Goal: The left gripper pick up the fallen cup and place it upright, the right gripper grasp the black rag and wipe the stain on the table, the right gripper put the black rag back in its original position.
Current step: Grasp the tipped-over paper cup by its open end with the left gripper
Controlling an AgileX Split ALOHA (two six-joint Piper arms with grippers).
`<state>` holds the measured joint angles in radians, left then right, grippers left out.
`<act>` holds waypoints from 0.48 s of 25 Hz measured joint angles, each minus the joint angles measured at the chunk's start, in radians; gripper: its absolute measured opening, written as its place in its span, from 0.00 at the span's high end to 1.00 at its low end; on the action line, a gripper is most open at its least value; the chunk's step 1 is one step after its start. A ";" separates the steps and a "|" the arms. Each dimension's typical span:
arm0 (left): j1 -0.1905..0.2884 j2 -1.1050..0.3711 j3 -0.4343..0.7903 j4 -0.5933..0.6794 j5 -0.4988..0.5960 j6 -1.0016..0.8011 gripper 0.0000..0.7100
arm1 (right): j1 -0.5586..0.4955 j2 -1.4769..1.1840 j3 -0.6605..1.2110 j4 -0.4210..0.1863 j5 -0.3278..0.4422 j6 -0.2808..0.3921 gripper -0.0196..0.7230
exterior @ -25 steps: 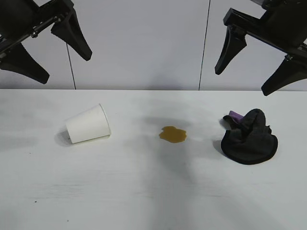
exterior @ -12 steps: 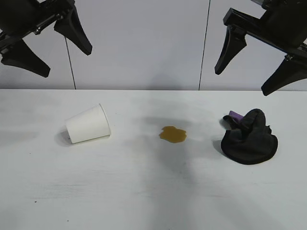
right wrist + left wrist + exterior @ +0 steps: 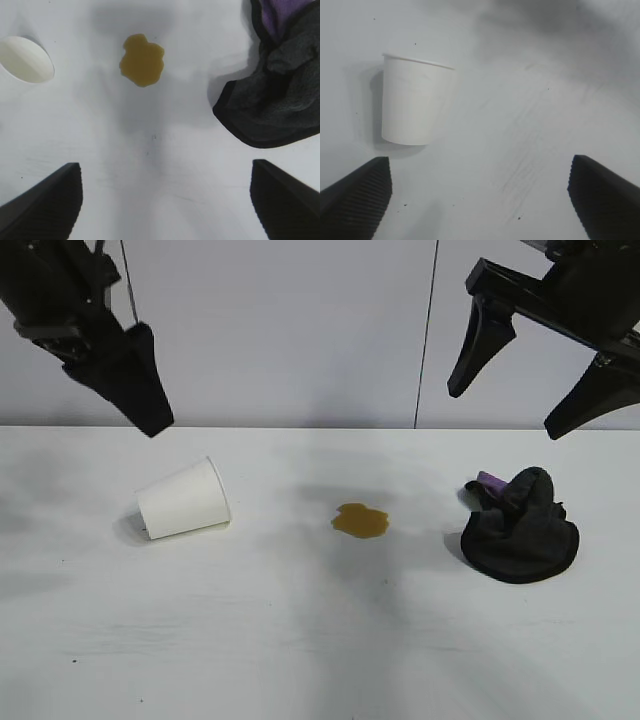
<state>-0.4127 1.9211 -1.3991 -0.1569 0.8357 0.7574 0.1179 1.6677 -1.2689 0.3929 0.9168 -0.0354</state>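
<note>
The white cup (image 3: 183,499) lies on its side on the table (image 3: 300,640) at the left, rim toward the middle. It also shows in the left wrist view (image 3: 415,102) and the right wrist view (image 3: 26,59). My left gripper (image 3: 146,412) hangs open in the air above and behind the cup, not touching it (image 3: 479,175). The yellowish-brown stain (image 3: 360,521) is at the table's middle (image 3: 142,59). The black rag (image 3: 520,525) with a purple patch lies at the right (image 3: 280,95). My right gripper (image 3: 505,412) is open and empty, high above the rag (image 3: 165,172).
A grey panelled wall (image 3: 300,330) stands behind the table's far edge. Bare white tabletop runs along the front, below the cup, stain and rag.
My left gripper has turned about its wrist and come down and rightward toward the cup. The right gripper, cup, stain and rag have not moved.
</note>
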 joint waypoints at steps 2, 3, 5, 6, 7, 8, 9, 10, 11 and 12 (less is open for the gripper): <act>0.000 0.022 -0.017 0.005 -0.013 -0.004 0.03 | 0.000 0.000 0.000 0.000 0.000 -0.001 0.12; 0.000 0.027 -0.021 0.006 -0.025 -0.004 0.03 | 0.000 0.000 0.000 0.001 0.000 -0.003 0.12; 0.000 0.032 -0.026 0.007 -0.055 0.001 0.03 | 0.000 0.000 0.000 0.001 0.000 -0.007 0.12; 0.000 0.033 -0.028 0.007 -0.061 0.006 0.03 | 0.000 0.000 0.000 0.001 0.000 -0.010 0.12; 0.000 0.037 -0.029 0.006 -0.062 0.008 0.03 | 0.000 0.000 0.000 0.001 0.001 -0.012 0.12; 0.000 0.044 -0.029 0.002 -0.063 0.009 0.03 | 0.000 0.000 0.000 0.001 0.001 -0.013 0.12; 0.000 0.052 -0.029 -0.005 -0.064 0.011 0.03 | 0.000 0.000 0.000 0.001 0.001 -0.014 0.12; 0.000 0.062 -0.029 -0.009 -0.067 0.011 0.03 | 0.000 0.000 0.000 0.001 0.001 -0.014 0.12; 0.000 0.069 -0.029 -0.011 -0.069 0.011 0.03 | 0.000 0.000 0.000 0.001 0.001 -0.014 0.12; 0.000 0.076 -0.030 -0.011 -0.071 0.011 0.03 | 0.000 0.000 0.000 0.001 0.001 -0.015 0.12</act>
<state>-0.4127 1.9972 -1.4291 -0.1675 0.7645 0.7685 0.1179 1.6677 -1.2689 0.3936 0.9176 -0.0500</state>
